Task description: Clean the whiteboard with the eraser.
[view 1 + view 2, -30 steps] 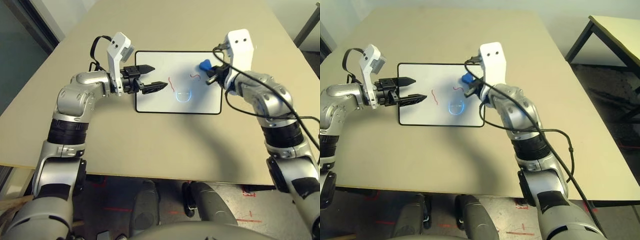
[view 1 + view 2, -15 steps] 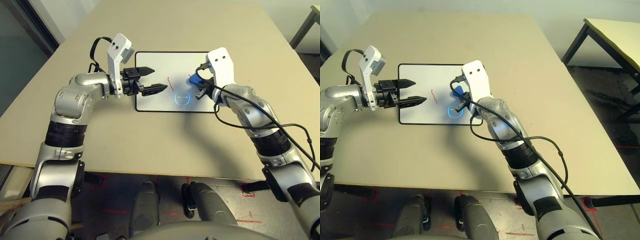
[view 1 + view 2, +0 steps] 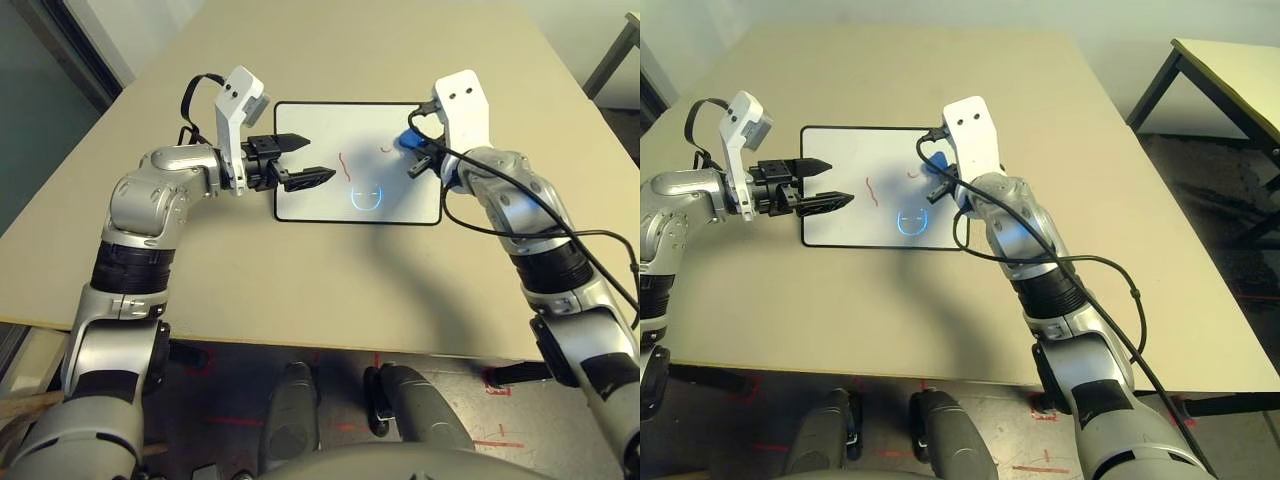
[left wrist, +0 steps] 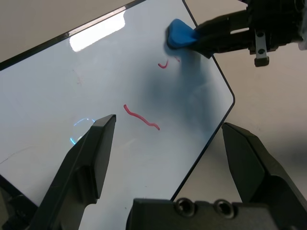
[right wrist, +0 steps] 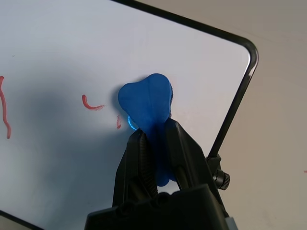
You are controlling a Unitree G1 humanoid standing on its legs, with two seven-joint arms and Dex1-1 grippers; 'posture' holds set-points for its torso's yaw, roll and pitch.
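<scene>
The whiteboard lies flat on the beige table, black-framed, with a red stroke near its middle and small red remnants toward its right end. My right gripper is shut on the blue eraser, whose end presses on the board's right part, just beside those remnants. My left gripper hovers open over the board's left half, nothing between its fingers. In the left wrist view the eraser and the red stroke show beyond the open left gripper.
A bluish ring of reflected light sits on the board's near side. The beige table stretches bare around the board. A black cable loops off my right forearm. A second table stands off to the right.
My right gripper swept the eraser left toward the board's middle, then back to the right end. The red squiggle there has shrunk to small remnants. The left gripper stayed put.
</scene>
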